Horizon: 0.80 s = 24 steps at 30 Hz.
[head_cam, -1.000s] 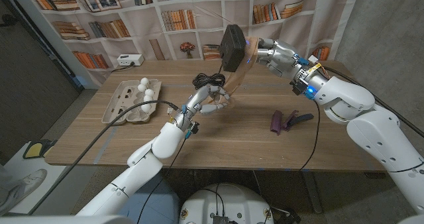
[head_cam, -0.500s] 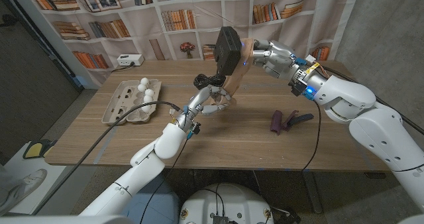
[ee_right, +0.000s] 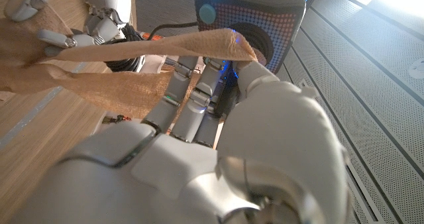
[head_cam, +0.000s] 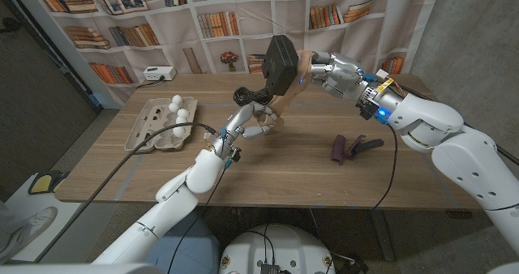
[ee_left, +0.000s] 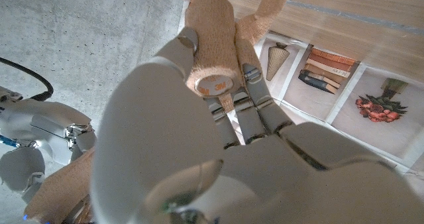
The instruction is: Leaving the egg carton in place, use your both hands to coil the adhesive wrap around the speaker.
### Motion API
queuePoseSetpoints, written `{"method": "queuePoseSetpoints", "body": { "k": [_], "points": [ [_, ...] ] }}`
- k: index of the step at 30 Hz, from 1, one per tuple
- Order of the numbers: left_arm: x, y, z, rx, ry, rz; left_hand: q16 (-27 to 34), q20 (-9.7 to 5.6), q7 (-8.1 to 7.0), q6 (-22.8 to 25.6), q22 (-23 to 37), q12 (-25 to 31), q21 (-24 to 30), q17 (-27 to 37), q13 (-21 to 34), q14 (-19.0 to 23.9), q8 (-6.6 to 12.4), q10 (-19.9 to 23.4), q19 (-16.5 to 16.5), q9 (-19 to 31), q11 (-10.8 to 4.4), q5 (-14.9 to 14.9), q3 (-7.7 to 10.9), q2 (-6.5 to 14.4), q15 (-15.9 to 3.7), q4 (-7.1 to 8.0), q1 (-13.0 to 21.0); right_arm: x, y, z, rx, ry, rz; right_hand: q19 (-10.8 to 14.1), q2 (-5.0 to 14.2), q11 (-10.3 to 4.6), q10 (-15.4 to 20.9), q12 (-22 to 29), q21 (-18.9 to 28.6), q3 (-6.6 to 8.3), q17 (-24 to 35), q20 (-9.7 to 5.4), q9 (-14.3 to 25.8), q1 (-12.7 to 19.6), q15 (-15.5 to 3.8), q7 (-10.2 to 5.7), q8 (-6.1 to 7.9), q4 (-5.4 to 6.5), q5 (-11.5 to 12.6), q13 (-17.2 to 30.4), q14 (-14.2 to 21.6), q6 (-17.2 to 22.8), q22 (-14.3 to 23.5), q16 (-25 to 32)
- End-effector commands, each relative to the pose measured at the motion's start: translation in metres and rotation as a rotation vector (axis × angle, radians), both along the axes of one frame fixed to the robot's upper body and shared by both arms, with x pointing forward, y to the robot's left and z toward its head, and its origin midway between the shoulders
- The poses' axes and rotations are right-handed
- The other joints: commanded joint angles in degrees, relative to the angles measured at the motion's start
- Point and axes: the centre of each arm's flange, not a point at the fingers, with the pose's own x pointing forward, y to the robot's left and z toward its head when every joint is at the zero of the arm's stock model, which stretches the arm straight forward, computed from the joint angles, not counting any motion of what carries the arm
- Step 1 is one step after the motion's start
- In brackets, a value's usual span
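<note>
- Head view: your right hand (head_cam: 328, 70) holds the black speaker (head_cam: 281, 60) up above the far middle of the table (head_cam: 292, 156), fingers clamped on it, the box tilted a little.
- Your left hand (head_cam: 255, 120) sits lower and just in front of the speaker, with its fingers wrapped around the roll (ee_left: 211, 48) of tan wrap.
- A strip of wrap (head_cam: 285, 98) runs from the speaker's underside down to your left hand; the strip looks stretched between the two.
- The speaker's black cable (head_cam: 250, 96) is bunched just behind your left hand; it hangs above the table.
- Left wrist view: the roll lies across your fingers (ee_left: 255, 95), its round end facing the camera, and a loose length of wrap leads off from it past the fingertips.
- Right wrist view: your fingers (ee_right: 199, 85) grip the speaker by its stick, its dotted front and round blue button (ee_right: 208, 14) facing the camera, and the wrap runs from the thumb's tip across the fingers.
- In that same view your left hand's fingertips touch the far end of the strip.
- The egg carton (head_cam: 163, 122) lies open at the table's left side, well apart from both hands, with white eggs (head_cam: 178, 104) in its far end.
- A purple item (head_cam: 344, 148) with a dark handle lies on the table, right of centre, below your right forearm.
</note>
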Motion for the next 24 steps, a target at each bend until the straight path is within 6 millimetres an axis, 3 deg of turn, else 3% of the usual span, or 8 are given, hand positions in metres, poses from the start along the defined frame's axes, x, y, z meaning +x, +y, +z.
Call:
{"method": "queuePoseSetpoints", "body": {
  "k": [1, 15, 24],
  "points": [
    [0.007, 0.011, 0.002, 0.01, -0.052, 0.051, 0.15, -5.12, 0.23, 0.2, 0.2, 0.19, 0.51, 0.68, 0.15, 10.68, 0.15, 0.12, -5.44, -0.07, -0.06, 0.17, 0.8, 6.85, -10.44, 0.94, 6.27, 0.003, -0.003, -0.01, -0.011, 0.063, 0.048, -0.34, 1.58, -2.1, 2.56, 0.47, 0.42, 1.32, 0.24, -4.92, 0.24, 1.03, -2.42, 0.24, 0.02, 1.52, 0.3, 0.55, 0.02, 0.24, 0.12, -0.15],
    [0.011, 0.031, 0.001, -0.013, -0.104, 0.102, 0.05, -5.18, 0.21, 0.5, 0.18, 0.19, 0.62, 0.69, 0.14, 10.59, 0.21, 0.2, -5.63, -0.36, -0.1, 0.06, 0.78, 6.84, -10.42, 0.96, 6.23, 0.0, -0.011, -0.021, -0.032, 0.102, 0.079, -0.38, 1.55, -2.01, 2.56, 0.42, 0.49, 1.32, 0.33, -4.85, 0.24, 1.12, -2.44, 0.22, 0.0, 1.48, 0.32, 0.58, 0.08, 0.22, 0.12, -0.12],
    [0.012, 0.037, 0.006, -0.016, -0.129, 0.12, 0.01, -5.25, 0.08, 0.53, 0.18, 0.15, 0.7, 0.71, 0.13, 10.6, 0.32, 0.17, -5.68, -0.33, -0.09, -0.01, 0.75, 6.86, -10.29, 1.0, 6.17, 0.002, -0.002, -0.027, -0.057, 0.117, 0.118, -0.39, 1.58, -1.95, 2.53, 0.39, 0.55, 1.29, 0.32, -4.83, 0.25, 1.11, -2.4, 0.3, -0.01, 1.54, 0.32, 0.63, 0.09, 0.18, 0.13, -0.16]
  ]
}}
